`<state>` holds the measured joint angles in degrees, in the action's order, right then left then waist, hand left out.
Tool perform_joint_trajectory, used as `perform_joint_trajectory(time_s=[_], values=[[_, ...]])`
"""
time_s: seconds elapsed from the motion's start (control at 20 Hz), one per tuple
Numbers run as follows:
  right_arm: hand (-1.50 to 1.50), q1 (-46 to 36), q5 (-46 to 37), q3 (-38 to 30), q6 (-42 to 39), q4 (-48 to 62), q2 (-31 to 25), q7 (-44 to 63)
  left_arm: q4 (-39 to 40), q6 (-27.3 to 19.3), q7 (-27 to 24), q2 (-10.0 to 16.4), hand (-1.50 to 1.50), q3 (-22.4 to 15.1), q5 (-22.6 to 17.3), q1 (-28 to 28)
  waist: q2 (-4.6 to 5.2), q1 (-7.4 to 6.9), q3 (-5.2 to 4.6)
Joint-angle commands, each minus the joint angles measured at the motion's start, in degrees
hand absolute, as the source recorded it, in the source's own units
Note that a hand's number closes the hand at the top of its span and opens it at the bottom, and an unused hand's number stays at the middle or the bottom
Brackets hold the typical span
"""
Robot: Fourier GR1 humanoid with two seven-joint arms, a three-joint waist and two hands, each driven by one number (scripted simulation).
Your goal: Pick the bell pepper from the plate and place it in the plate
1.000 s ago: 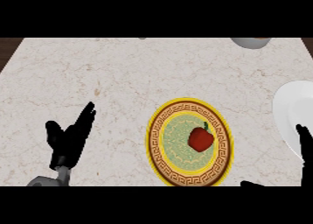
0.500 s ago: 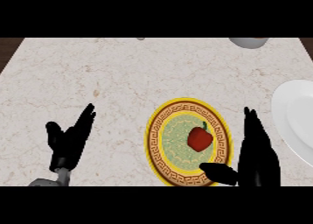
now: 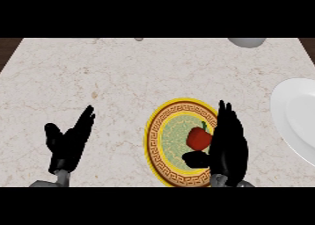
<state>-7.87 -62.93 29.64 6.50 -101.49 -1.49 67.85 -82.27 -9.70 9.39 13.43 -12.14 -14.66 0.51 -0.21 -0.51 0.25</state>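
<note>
Head view: 2 plates sit on the marble table (image 3: 121, 79). The yellow plate (image 3: 155, 141), with a patterned rim and green centre, lies by the near edge, right of the middle. The red bell pepper (image 3: 198, 139) lies on it, right of its centre. The right hand (image 3: 229, 143) is over that plate's right rim, just beside the pepper, with fingers straight and thumb spread below the pepper; contact cannot be told. The white plate (image 3: 300, 118) lies at the right edge. The left hand (image 3: 67, 144) rests near the near-left, fingers straight and apart. A grey vessel (image 3: 247, 41) sits at the far edge.
</note>
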Motion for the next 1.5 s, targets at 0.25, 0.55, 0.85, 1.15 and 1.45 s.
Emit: perform_joint_trajectory(time_s=[0.25,0.55,0.85,1.15,1.45], values=[[-1.5,-5.0,-1.6,-0.2,-4.6,3.4,1.4,15.1,4.7,-0.3,0.1,-1.7,0.0,0.4,1.4,1.7,0.26,0.52,-0.32],[-1.5,-3.8,1.8,-4.2,-1.0,10.2,1.5,7.9,-1.6,0.4,4.3,-0.9,0.0,0.0,1.2,0.2,0.22,0.13,-0.23],[-1.5,-4.2,3.9,-2.0,-1.3,11.8,1.5,10.3,0.3,-0.8,5.2,-1.9,0.0,1.0,2.3,1.7,0.22,0.43,-0.25],[1.5,-4.9,1.1,-2.5,-4.5,16.5,1.5,3.9,2.2,1.7,4.1,-2.2,0.0,2.3,2.5,2.4,0.22,0.54,-0.27],[1.5,-4.0,-2.1,-1.2,-1.6,18.8,1.5,3.1,-0.1,4.2,3.7,-0.6,0.0,4.5,1.4,-0.4,0.16,0.47,-0.26]])
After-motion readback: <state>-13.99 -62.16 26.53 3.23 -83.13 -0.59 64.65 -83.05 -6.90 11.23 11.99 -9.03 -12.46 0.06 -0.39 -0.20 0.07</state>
